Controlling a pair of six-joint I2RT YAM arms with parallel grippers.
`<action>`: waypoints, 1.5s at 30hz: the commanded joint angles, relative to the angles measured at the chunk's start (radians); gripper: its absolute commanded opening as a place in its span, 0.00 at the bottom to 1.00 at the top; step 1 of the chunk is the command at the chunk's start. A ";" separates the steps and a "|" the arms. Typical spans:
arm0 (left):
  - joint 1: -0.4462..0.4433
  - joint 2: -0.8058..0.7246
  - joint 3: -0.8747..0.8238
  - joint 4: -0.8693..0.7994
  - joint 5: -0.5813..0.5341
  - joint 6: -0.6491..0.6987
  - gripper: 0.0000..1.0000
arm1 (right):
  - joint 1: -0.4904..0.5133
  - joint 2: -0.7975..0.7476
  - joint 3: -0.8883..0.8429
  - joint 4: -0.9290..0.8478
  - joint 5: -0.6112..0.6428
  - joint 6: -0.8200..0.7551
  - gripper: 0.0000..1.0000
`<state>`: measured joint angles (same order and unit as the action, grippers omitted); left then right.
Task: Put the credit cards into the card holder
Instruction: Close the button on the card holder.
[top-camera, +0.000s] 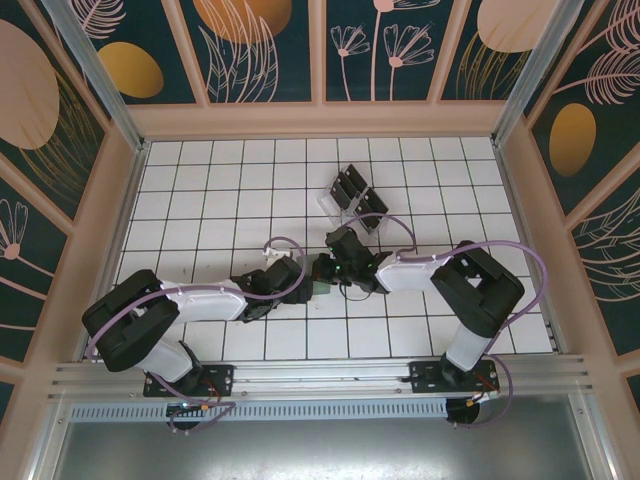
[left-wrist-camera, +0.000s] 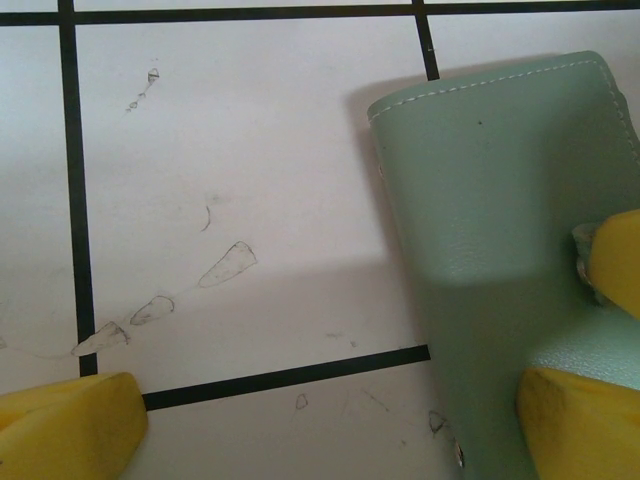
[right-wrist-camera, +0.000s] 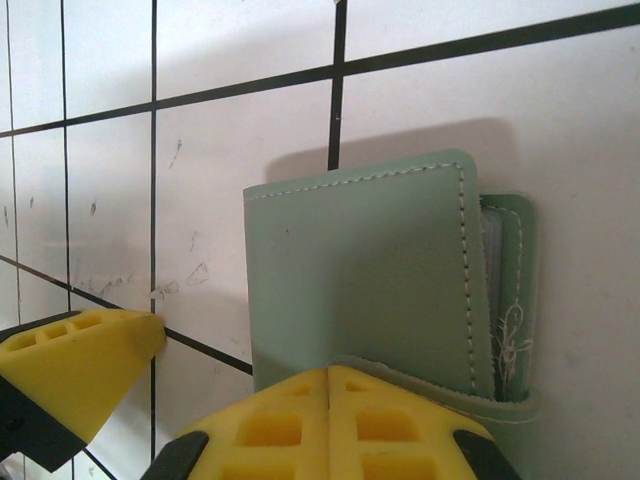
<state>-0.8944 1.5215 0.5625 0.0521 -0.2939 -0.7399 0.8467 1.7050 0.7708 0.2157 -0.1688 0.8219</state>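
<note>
from above: my two arms meet at the middle of the white tiled desk (top-camera: 200, 190); the flat grey-green stitched card holder (top-camera: 322, 289) lies between my left gripper (top-camera: 298, 281) and my right gripper (top-camera: 333, 272), near both so either can work on it; the small black rectangular credit cards (top-camera: 349, 187) stand in the clear plastic slotted rack (top-camera: 352, 205) farther back, well apart from the holder, so i judge no card is on its way yet.

from my left wrist: the card holder (left-wrist-camera: 490, 240) sits to the right, casting a shadow on the tile; my left gripper (left-wrist-camera: 330, 415) stands wide apart and empty, one yellow finger (left-wrist-camera: 60, 435) over bare tile, the other over the holder's near end, i think ready to steady it or part its pocket.

from my right wrist: my right gripper (right-wrist-camera: 330, 425) has its yellow pads pressed together on the near edge of the card holder (right-wrist-camera: 360, 270), pinning it so the pocket faces away; something pale shows inside the pocket at the right edge, but i cannot tell what; a card must be fetched next, in my judgement.
</note>
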 joint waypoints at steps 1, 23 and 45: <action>0.020 0.096 -0.056 0.000 0.079 0.000 0.98 | -0.022 0.022 -0.029 0.020 -0.015 0.030 0.00; 0.020 0.103 -0.058 0.008 0.090 0.000 0.97 | -0.071 -0.081 -0.053 0.126 -0.105 0.087 0.00; 0.020 0.117 -0.054 0.015 0.094 0.004 0.97 | -0.063 -0.018 -0.015 0.126 -0.115 0.067 0.00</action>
<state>-0.8944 1.5284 0.5610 0.0673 -0.3008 -0.7368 0.7795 1.6608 0.7261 0.3256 -0.2810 0.9146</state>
